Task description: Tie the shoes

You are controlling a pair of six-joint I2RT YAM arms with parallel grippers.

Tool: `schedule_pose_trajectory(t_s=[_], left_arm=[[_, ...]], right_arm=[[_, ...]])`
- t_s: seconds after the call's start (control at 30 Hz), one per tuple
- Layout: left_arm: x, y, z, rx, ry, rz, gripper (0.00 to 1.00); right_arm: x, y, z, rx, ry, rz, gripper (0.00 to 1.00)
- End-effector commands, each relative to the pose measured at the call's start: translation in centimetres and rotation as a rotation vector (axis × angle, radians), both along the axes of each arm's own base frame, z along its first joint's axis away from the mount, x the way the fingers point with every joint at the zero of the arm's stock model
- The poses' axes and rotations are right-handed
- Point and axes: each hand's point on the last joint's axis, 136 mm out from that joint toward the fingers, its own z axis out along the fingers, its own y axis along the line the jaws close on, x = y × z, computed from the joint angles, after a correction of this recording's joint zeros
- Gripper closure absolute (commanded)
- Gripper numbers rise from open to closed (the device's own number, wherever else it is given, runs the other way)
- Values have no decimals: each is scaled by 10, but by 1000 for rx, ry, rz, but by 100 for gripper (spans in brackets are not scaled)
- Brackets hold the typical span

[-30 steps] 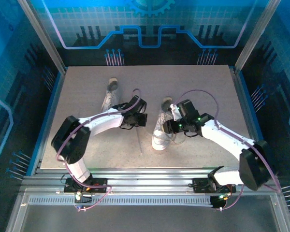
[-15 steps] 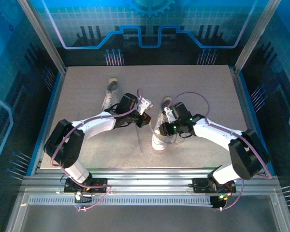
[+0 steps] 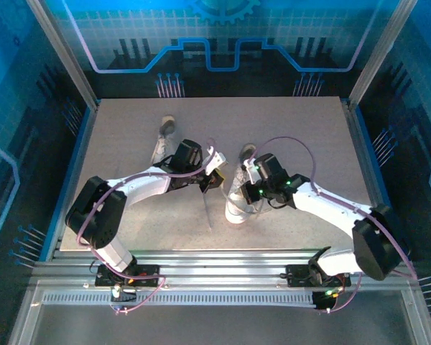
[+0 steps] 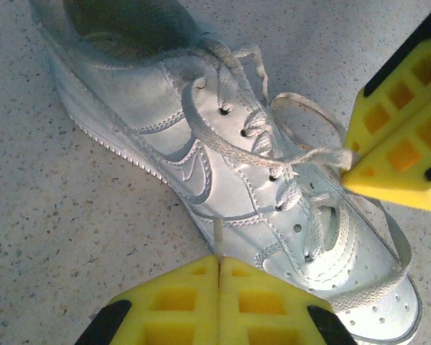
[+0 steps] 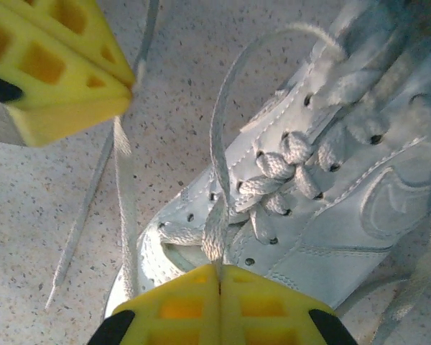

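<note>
white sneaker (image 4: pixel 230 194) with a stitched swoosh (image 4: pixel 196 178) on its side — left gripper (image 4: pixel 219 260) and right gripper (image 5: pixel 219 272) each pinched tight on a lace (image 5: pixel 214 144).

sneaker (image 4: pixel 230 180) white | laces (image 4: pixel 238 148) white | jaws yellow, gridded | table (image 4: pixel 72 237) grey, speckled

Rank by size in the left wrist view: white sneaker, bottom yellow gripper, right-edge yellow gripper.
1. White lace-up sneaker
2. Yellow left gripper below and yellow right gripper: both cropped, too alike to rank.
</note>
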Motion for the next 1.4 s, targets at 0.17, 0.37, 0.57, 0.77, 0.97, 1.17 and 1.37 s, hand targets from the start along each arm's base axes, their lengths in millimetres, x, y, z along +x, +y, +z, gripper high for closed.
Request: schedule_pose_trajectory(t_s=[0.17, 0.37, 0.57, 0.77, 0.97, 1.17, 1.37], left_arm=[[-6, -23, -2, 20, -93, -134, 100], [-2, -41, -1, -17, -102, -156, 100], [5, -54, 12, -87, -151, -151, 100], [1, -60, 20, -150, -193, -187, 100], [-1, -59, 20, -170, -215, -193, 100], [-2, -57, 16, -170, -222, -194, 100], [-2, -57, 17, -177, -234, -194, 100]], right_arm=[[5, -3, 23, 84, -9, -10, 100], [3, 5, 32, 155, 6, 16, 100], [-3, 20, 30, 224, 53, 81, 100], [-5, 29, 33, 328, 93, 106, 100], [1, 21, 42, 378, 102, 67, 75], [18, -13, 59, 434, 107, -119, 61], [34, -27, 58, 422, 118, -241, 61]])
